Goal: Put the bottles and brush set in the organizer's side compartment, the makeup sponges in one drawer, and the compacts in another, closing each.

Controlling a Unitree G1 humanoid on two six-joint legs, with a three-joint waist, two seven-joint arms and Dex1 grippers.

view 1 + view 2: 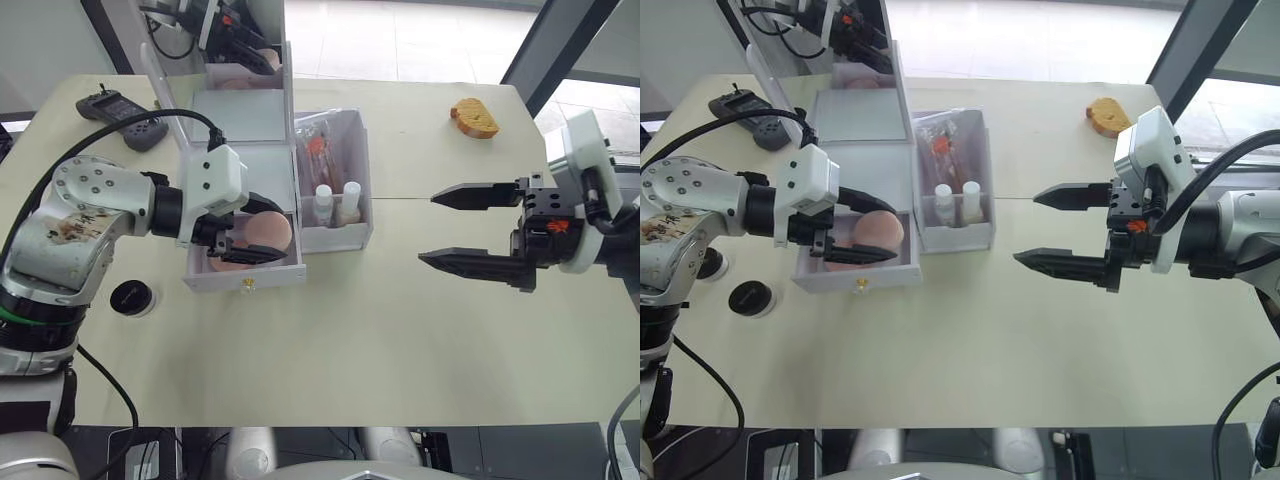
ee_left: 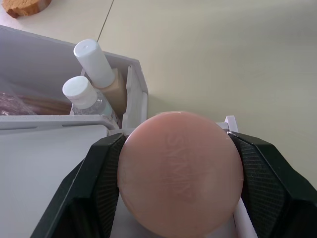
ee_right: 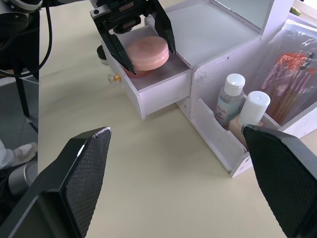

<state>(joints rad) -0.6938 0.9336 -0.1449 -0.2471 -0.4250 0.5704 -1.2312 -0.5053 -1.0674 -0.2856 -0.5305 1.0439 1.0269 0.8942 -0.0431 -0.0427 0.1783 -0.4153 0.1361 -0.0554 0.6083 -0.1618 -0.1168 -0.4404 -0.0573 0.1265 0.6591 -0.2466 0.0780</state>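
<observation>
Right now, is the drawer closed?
No, the drawer is pulled out, and the left hand holds a pink sponge over it.

Head pair looks down; wrist cameras (closer) share the organizer (image 3: 208, 74).

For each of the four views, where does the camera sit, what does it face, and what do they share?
Left eye, right eye: on the head, looking down over the table at the organizer; both arms show.
Left wrist: along the left gripper, clamping a pink sponge above the open drawer.
Right wrist: along the open right gripper, facing the organizer.
Shared: the bottles in the side compartment.
</observation>
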